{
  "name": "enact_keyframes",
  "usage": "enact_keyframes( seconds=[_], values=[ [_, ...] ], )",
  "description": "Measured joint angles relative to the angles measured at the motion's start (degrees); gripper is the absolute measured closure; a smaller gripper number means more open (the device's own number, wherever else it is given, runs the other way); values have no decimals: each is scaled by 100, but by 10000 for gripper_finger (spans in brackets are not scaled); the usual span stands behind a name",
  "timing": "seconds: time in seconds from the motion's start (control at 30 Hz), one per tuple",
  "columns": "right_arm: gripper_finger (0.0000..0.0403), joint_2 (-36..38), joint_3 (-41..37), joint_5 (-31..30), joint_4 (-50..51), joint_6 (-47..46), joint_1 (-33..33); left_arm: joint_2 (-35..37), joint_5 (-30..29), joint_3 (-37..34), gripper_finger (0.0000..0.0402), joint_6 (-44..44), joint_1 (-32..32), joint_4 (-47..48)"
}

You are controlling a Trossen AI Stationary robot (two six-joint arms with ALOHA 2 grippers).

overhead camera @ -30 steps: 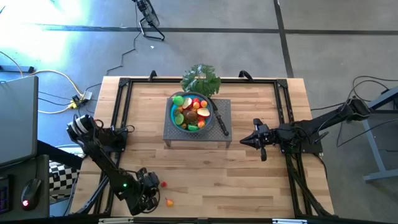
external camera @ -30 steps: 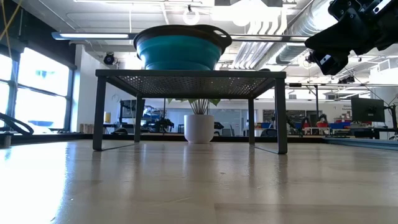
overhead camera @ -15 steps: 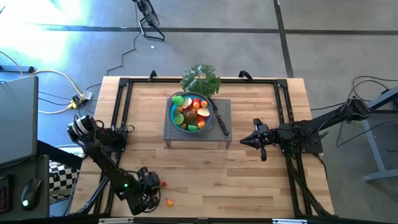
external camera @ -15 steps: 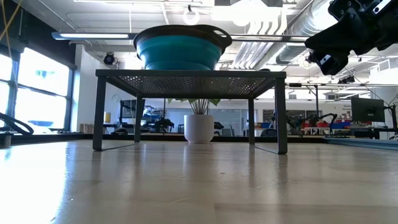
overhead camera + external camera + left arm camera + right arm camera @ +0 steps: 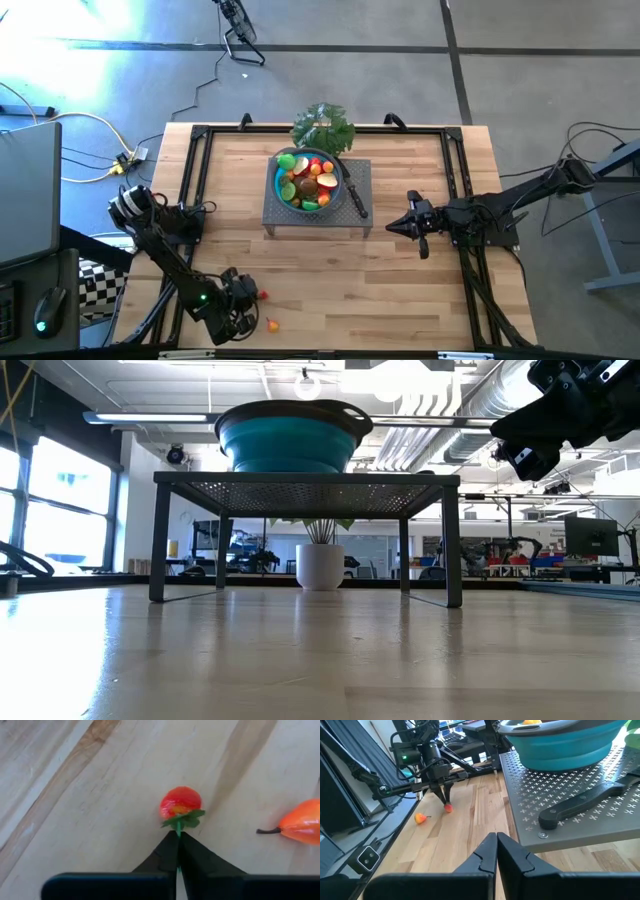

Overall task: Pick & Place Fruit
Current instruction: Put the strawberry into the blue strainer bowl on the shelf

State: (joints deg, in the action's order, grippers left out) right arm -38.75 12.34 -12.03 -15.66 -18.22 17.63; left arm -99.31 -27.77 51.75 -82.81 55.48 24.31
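A small red strawberry-like fruit [image 5: 180,802] with green leaves lies on the wooden table near its front left, and my left gripper [image 5: 178,836] is shut right behind it. An orange fruit [image 5: 302,826] with a dark stalk lies close by. The blue bowl [image 5: 310,182], full of mixed fruit, stands on a grey perforated stand [image 5: 360,172] at the middle far side. My right gripper [image 5: 392,228] hovers shut to the right of the stand, holding nothing. My left gripper pinches the red fruit's green stem [image 5: 178,829] between its two fingertips, just behind the leaves. The fingers slant down at it from the table's near left side [image 5: 442,795]. The red body [image 5: 448,808] sticks out beyond the fingertips and rests on the table.
A black-handled knife [image 5: 585,802] lies on the stand beside the bowl. A leafy green bunch [image 5: 323,128] lies behind the stand. A black frame [image 5: 195,180] runs along the table's edges. Bare wood lies between the stand and the front edge.
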Motion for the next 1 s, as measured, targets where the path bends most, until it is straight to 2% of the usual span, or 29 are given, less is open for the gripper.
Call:
enact_keyframes(
  seconds=[0.5,0.63,0.77,1.0],
  values=[
    [399,0,0,0,2,0,0,-4,89,-2,400,52,2,-749],
    [399,-1,0,0,0,0,-1,-4,-217,85,400,81,-2,-833],
    [399,-1,0,0,0,0,0,-1,-616,369,401,436,-98,-789],
    [399,1,0,-1,-21,4,0,125,-660,1009,401,1574,-821,-716]
  ],
)
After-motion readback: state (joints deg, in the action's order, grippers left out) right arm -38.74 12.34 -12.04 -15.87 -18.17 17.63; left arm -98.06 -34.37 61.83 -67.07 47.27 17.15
